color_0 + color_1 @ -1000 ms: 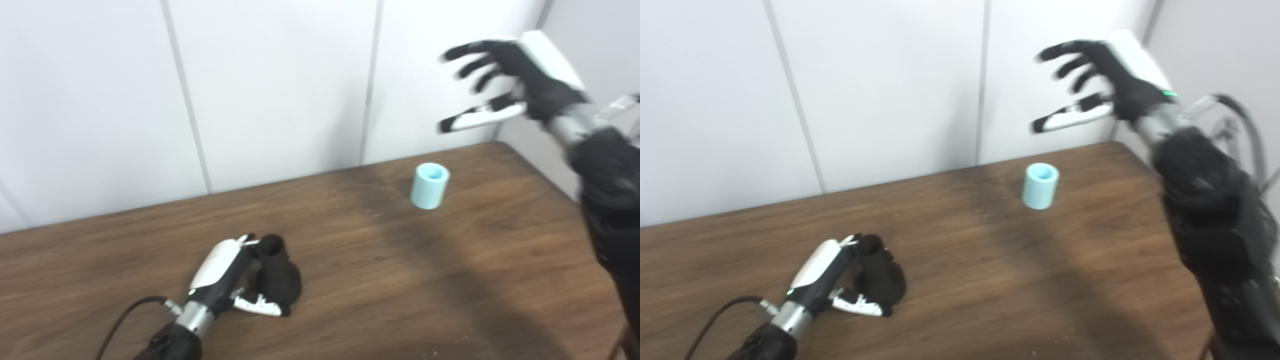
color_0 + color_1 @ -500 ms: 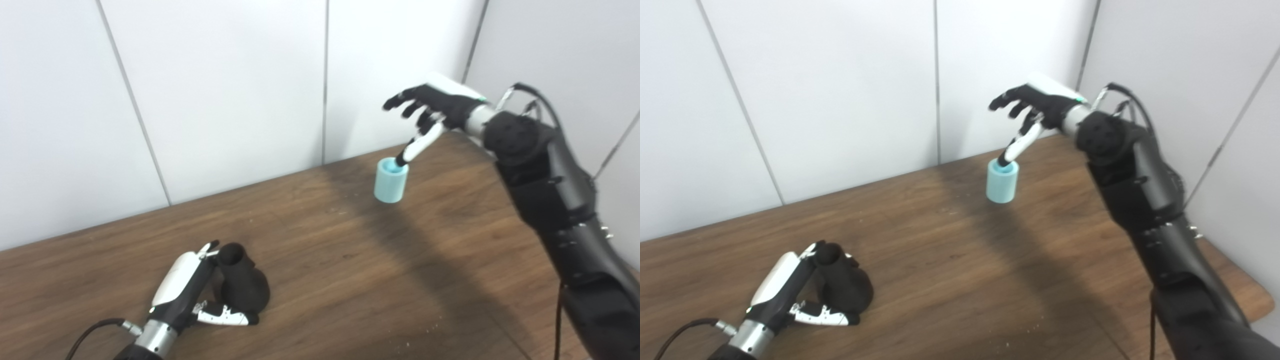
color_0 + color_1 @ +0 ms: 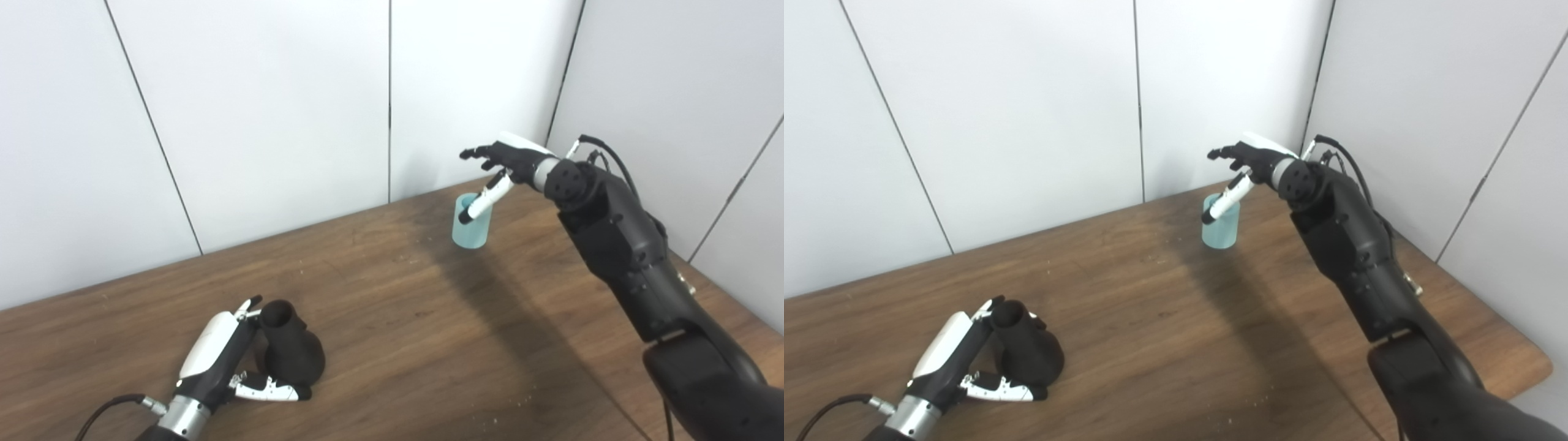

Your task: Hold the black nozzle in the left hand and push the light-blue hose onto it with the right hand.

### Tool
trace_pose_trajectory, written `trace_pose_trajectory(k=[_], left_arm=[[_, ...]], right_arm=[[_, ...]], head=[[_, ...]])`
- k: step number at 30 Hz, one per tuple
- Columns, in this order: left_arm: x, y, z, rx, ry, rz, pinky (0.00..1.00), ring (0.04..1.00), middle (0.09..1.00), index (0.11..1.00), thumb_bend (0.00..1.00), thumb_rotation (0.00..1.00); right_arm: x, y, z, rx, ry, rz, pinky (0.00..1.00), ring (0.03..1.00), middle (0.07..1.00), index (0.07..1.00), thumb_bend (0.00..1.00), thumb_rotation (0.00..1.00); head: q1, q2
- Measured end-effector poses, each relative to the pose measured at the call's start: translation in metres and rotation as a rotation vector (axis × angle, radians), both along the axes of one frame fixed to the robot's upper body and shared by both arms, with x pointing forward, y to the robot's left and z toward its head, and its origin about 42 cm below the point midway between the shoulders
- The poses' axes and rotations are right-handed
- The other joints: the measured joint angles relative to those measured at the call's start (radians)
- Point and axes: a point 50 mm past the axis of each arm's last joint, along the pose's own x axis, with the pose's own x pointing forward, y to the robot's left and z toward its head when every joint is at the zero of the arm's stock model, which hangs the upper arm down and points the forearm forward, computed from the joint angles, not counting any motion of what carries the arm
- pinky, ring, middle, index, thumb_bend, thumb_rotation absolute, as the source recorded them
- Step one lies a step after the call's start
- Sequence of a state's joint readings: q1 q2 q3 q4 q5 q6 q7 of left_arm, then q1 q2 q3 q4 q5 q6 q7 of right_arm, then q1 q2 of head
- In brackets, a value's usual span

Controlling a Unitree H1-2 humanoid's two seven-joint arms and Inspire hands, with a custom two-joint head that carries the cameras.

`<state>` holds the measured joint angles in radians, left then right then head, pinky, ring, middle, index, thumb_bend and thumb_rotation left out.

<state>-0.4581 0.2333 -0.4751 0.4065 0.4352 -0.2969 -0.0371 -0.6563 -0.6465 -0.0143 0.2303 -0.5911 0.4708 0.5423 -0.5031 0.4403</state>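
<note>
Right hand (image 3: 505,164) open, spread just over short light-blue cylindrical hose (image 3: 470,223) | left hand (image 3: 228,358) wrapped round black flared plastic nozzle (image 3: 288,349) on worktop | advised: enclose hose squarely, avoid tipping.

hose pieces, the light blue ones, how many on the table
1. The light-blue hose stands upright at the back right of the table, under the open right hand. None seems hidden.
</note>
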Motion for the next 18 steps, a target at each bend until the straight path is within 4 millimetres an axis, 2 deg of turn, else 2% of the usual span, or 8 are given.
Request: trace_pose_trajectory(k=[4, 6, 7, 9, 14, 15, 18], left_arm=[[0.0, 0.0, 0.0, 0.0, 0.0, 0.0, 0.99, 0.59, 0.456, 0.501, 0.53, 0.0], [0.0, 0.001, 0.0, 0.001, -0.001, 0.001, 0.99, 0.589, 0.456, 0.501, 0.53, 0.0], [0.0, 0.001, 0.0, 0.001, 0.0, 0.001, 0.99, 0.589, 0.455, 0.502, 0.53, 0.0], [0.0, 0.001, 0.0, 0.0, 0.0, 0.001, 0.99, 0.589, 0.451, 0.503, 0.53, 0.0], [-0.002, 0.002, 0.0, -0.004, -0.001, 0.003, 0.99, 0.585, 0.454, 0.502, 0.53, 0.0], [-0.002, 0.002, 0.0, -0.005, -0.001, 0.003, 0.99, 0.583, 0.454, 0.502, 0.53, 0.0], [-0.006, 0.004, 0.0, -0.009, -0.004, 0.004, 0.99, 0.577, 0.455, 0.501, 0.53, 0.0]], right_arm=[[0.008, -0.001, -0.012, -0.002, 0.035, -0.018, 0.84, 0.94, 0.974, 0.918, 0.91, 0.19], [0.01, 0.001, -0.017, -0.012, 0.042, -0.019, 0.75, 0.845, 0.956, 0.917, 0.9, 0.18], [0.011, 0.001, -0.019, -0.02, 0.042, -0.022, 0.84, 0.918, 0.953, 0.917, 0.9, 0.18], [0.012, 0.0, -0.023, -0.036, 0.035, -0.033, 0.97, 0.967, 0.944, 0.913, 0.9, 0.18], [0.016, -0.002, -0.035, -0.069, 0.027, -0.051, 1.0, 0.875, 0.917, 0.899, 0.9, 0.16], [0.017, -0.004, -0.037, -0.068, 0.028, -0.052, 0.89, 0.852, 0.91, 0.894, 0.89, 0.14], [0.019, -0.007, -0.044, -0.048, 0.03, -0.066, 0.74, 0.833, 0.897, 0.874, 0.89, 0.11]], head=[[-0.002, 0.0], [0.005, 0.0], [0.005, 0.0], [0.011, 0.003], [0.021, 0.008], [0.026, 0.009], [0.026, 0.009]])
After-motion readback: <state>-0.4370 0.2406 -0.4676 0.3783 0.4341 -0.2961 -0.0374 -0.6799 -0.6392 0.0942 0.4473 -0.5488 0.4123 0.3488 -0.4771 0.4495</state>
